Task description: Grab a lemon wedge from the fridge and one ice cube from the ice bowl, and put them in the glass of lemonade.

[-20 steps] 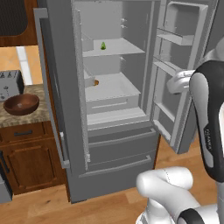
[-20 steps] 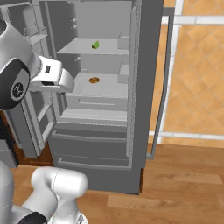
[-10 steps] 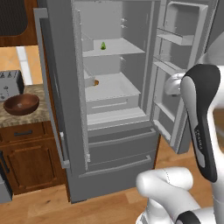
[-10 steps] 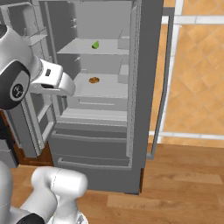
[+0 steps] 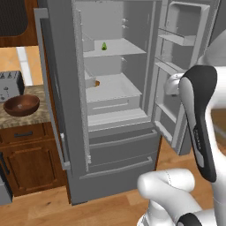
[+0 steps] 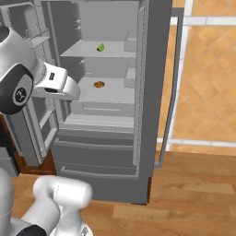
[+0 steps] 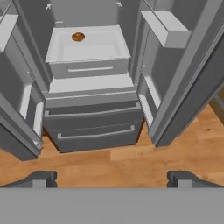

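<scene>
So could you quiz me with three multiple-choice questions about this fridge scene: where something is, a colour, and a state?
1. Where is the lemon wedge?
A. upper shelf of the fridge
B. floor
C. counter

2. What colour is the ice bowl?
A. white
B. blue
C. reddish-brown

3. How is the tool?
A. open, holding nothing
B. shut on the wedge
C. shut on the bowl

Answers: 1 A, it sits above the orange lump's shelf; 2 C, glossy brown on the counter; 3 A, its tips stand wide apart over bare floor.

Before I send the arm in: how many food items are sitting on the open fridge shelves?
2. The lemon wedge sits on the upper shelf; a small orange lump lies on the shelf below. Corners behind the fridge doors may hide more.
</scene>
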You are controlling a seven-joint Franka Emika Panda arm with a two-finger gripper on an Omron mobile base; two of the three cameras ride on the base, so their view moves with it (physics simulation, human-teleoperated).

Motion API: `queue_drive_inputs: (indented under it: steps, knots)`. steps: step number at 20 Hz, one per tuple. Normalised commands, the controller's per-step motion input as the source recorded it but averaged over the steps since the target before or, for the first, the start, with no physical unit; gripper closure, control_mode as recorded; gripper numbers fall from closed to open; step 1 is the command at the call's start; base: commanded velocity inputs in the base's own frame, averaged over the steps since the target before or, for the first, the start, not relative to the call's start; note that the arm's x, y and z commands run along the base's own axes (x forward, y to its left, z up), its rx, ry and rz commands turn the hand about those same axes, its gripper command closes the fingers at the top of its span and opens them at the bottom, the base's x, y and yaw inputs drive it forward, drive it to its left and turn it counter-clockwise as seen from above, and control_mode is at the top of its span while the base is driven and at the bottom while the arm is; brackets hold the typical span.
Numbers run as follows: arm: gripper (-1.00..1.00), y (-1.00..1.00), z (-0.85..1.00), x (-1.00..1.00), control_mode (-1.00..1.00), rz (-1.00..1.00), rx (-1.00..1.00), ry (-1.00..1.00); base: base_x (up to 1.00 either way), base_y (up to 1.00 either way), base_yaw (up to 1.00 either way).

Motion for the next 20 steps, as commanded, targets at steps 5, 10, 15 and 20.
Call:
queue_drive_inputs:
  steps: [5, 10, 15, 20]
  knots:
    - [-1.00, 0.00, 0.00, 0.00, 1.00, 0.00, 0.00, 0.00, 0.78, 0.02, 0.00]
    - [-1.00, 0.00, 0.00, 0.00, 1.00, 0.00, 0.00, 0.00, 1.00, 0.04, 0.00]
    - [-1.00, 0.00, 0.00, 0.00, 1.00, 0.00, 0.00, 0.00, 1.00, 0.02, 0.00]
    - [-1.00, 0.00, 0.00, 0.00, 1.00, 0.00, 0.00, 0.00, 0.82, 0.00, 0.00]
